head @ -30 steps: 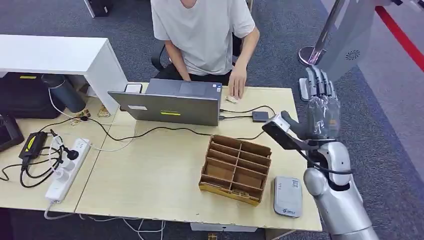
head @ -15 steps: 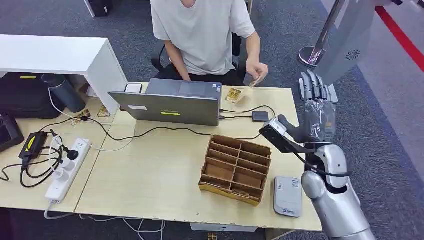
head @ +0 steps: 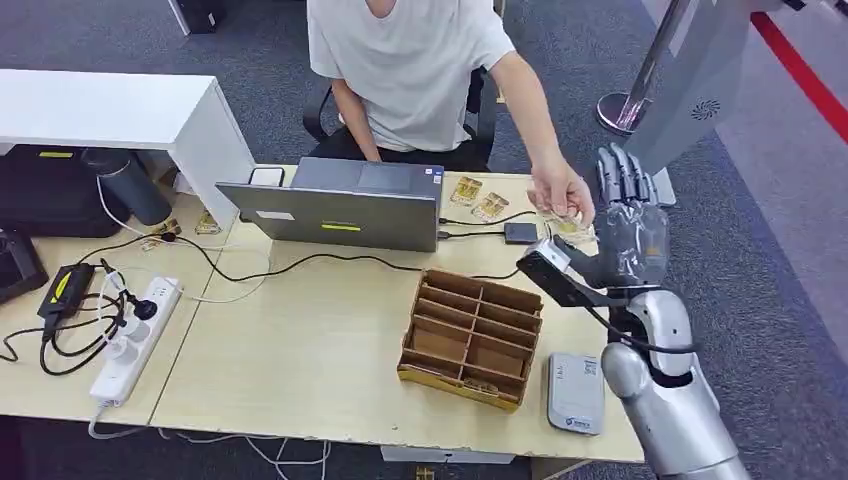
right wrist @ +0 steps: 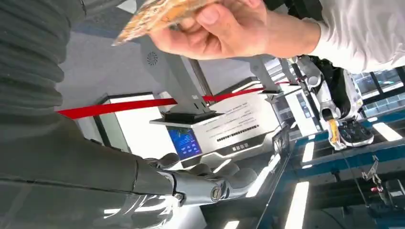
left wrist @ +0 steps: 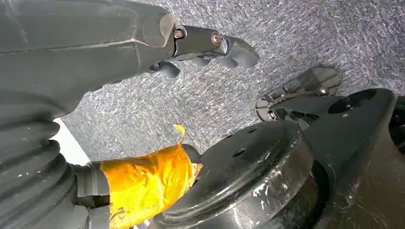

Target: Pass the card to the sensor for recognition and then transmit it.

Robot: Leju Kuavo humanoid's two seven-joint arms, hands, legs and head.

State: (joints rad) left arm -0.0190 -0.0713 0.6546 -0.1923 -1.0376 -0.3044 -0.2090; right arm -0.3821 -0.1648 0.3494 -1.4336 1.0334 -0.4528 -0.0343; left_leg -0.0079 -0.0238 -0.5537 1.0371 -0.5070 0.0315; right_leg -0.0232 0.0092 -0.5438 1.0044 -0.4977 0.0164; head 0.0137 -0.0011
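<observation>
Nearest the robot, at the table's [head: 300,370] front edge toward 5 o'clock, a grey sensor [head: 575,393] lay flat, just right of a brown cardboard divider box [head: 472,338]. The right arm rose past the sensor at the table's right edge, and the right hand [head: 628,225] stood upright at about 3 o'clock, palm toward the table, fingers spread wide and holding nothing. In the right wrist view the right hand's dark fingers [right wrist: 210,183] lay stretched out and bare.

A person's hand [head: 560,192] reached in from 12 o'clock and held a card [head: 567,222] right beside the robot's right palm; whether card and palm touched could not be told. The right wrist view showed the card [right wrist: 157,14], patterned orange and brown, pinched in the person's fingers above the robot's hand.

Farther back, two more cards [head: 478,198] lay on the table at about 1 o'clock, beside a grey laptop [head: 340,205] whose cables ran across the tabletop. At 9 o'clock a white power strip [head: 135,340] lay among black cords.

The left hand [left wrist: 200,47] hung over grey carpet, its fingers stretched out and holding nothing, with yellow tape on its thumb.
</observation>
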